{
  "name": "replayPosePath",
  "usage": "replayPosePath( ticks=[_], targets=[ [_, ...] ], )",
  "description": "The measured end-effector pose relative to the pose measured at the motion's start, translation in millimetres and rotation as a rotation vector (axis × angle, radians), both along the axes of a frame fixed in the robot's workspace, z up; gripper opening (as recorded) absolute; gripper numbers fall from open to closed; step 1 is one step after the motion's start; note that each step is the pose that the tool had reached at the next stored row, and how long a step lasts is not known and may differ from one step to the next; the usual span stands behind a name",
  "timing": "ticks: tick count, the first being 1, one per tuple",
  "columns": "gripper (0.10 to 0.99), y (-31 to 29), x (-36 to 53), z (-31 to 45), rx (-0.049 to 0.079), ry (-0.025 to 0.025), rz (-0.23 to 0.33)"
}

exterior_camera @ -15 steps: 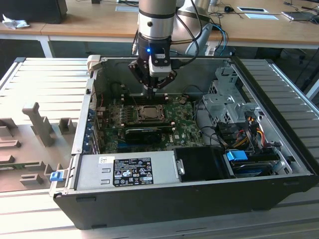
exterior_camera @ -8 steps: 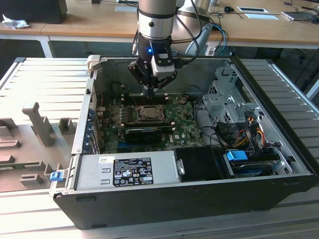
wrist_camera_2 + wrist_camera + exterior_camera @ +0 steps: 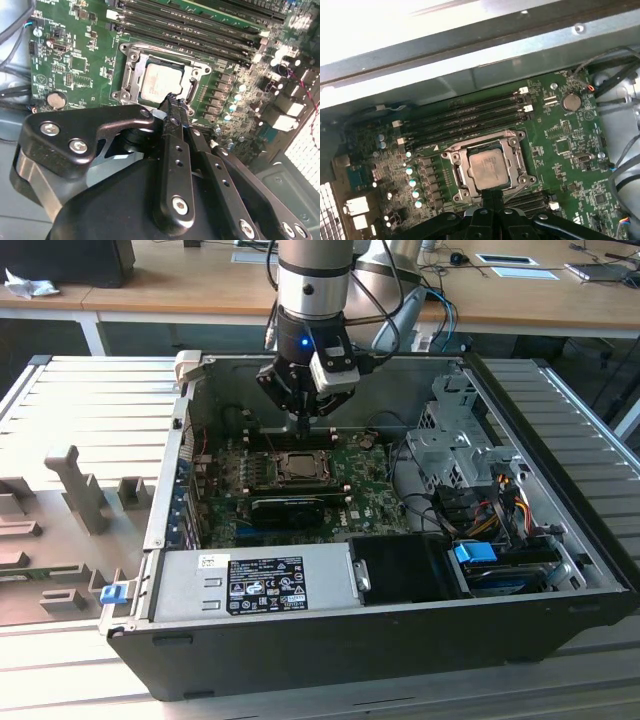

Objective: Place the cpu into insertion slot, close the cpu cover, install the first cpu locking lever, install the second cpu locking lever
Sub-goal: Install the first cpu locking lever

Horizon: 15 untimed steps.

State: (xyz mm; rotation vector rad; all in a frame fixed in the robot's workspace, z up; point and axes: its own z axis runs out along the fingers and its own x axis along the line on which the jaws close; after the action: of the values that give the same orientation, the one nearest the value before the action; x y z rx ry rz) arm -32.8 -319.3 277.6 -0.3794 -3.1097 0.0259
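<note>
Tool (image 3: 303,422): hangs from the arm over the open computer case (image 3: 330,660), pointing down; in both wrist views fingers (image 3: 172,150) pressed together with nothing pinched between them, tips (image 3: 489,192) at one edge of the cpu cover; contact there not clear
Cpu (image 3: 489,169): seated flat in the insertion slot, pale silver top facing up, seen through the cover's window; also in the second wrist view (image 3: 161,84) and in the exterior view (image 3: 298,467)
Insertion slot (image 3: 516,159): on the green motherboard (image 3: 560,145), between rows of memory slots
Cpu cover (image 3: 454,172): grey metal frame lying flat around the cpu; top bar seen in the second wrist view (image 3: 165,54)
Memory slots (image 3: 465,117): long, dark and narrow, running beside the socket
Coin cell (image 3: 571,102): round and silver, on the board well apart from the socket
Black card (image 3: 285,508): near the socket, on the side toward the power supply
Power supply (image 3: 250,580): grey box with a label, along the case's near wall in the exterior view
Desk (image 3: 90,400): ridged grey metal surface carrying the case, with grey fixtures (image 3: 80,490) on the exterior view's left
</note>
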Motion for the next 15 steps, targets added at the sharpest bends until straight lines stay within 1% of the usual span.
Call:
replayPosePath(
  ticks=[2, 5, 8, 15],
  targets=[
    [0.106, 0.0, -0.1, 0.0, 0.000, 0.0000, 0.019],
    [0.106, 0.0, -3.6, 0.0, 0.000, -0.0002, 0.037],
    [0.106, 0.0, -8.6, 0.0, 0.000, -0.0005, 0.041],
    [0.106, 0.0, -10.7, 0.0, 0.000, -0.0005, 0.043]
  ],
)
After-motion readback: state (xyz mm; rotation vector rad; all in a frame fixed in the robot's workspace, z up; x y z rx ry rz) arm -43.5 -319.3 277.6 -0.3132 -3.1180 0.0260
